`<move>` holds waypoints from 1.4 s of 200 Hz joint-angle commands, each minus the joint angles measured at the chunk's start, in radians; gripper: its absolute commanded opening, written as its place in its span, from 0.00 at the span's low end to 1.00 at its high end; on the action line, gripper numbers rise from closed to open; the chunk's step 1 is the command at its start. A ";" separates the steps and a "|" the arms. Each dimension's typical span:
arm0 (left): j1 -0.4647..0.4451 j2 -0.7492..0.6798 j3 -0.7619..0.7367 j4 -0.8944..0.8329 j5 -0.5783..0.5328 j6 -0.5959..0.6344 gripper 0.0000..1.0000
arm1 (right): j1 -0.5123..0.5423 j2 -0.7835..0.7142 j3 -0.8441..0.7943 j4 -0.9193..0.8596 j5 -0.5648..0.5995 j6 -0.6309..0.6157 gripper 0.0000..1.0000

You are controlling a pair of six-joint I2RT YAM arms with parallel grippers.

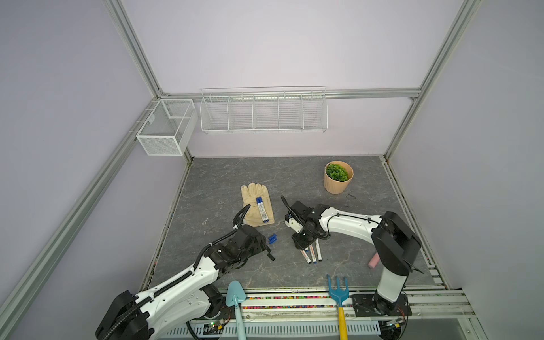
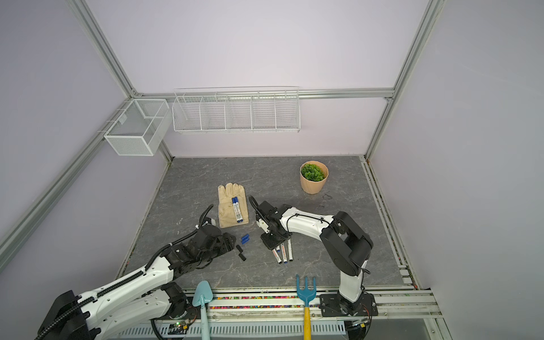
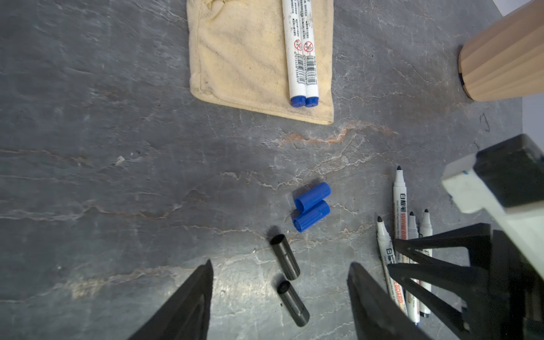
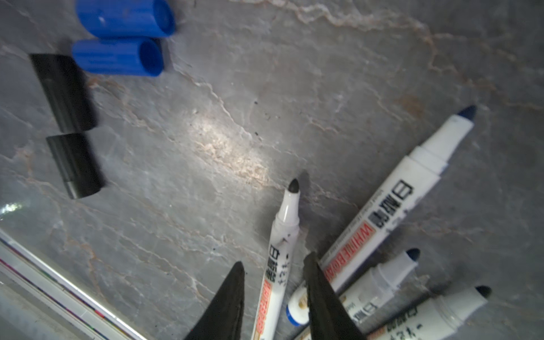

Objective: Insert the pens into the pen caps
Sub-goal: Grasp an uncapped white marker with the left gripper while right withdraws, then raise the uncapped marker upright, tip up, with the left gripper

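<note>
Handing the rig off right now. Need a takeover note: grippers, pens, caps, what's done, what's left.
Left gripper: open, empty, over the two black caps.
Right gripper: open, jaws either side of a black-tipped pen, with gaps showing on both sides.
Pens: two capped pens lie on the glove. Four uncapped pens, counting the black-tipped one, are fanned out under the right gripper.
Caps: two blue caps lie side by side on the table next to the black ones.
Done: two pens capped.
Left: four pens, four loose caps.
</note>
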 commanded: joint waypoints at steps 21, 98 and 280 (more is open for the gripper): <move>-0.004 -0.022 0.020 -0.015 -0.014 -0.013 0.72 | 0.036 0.057 0.030 0.019 0.030 -0.026 0.34; -0.006 -0.103 -0.011 0.055 0.085 0.068 0.72 | 0.024 -0.089 0.120 0.114 -0.088 0.024 0.07; -0.125 -0.010 0.076 0.367 0.189 0.282 0.58 | -0.076 -0.406 -0.166 0.791 -0.403 0.385 0.07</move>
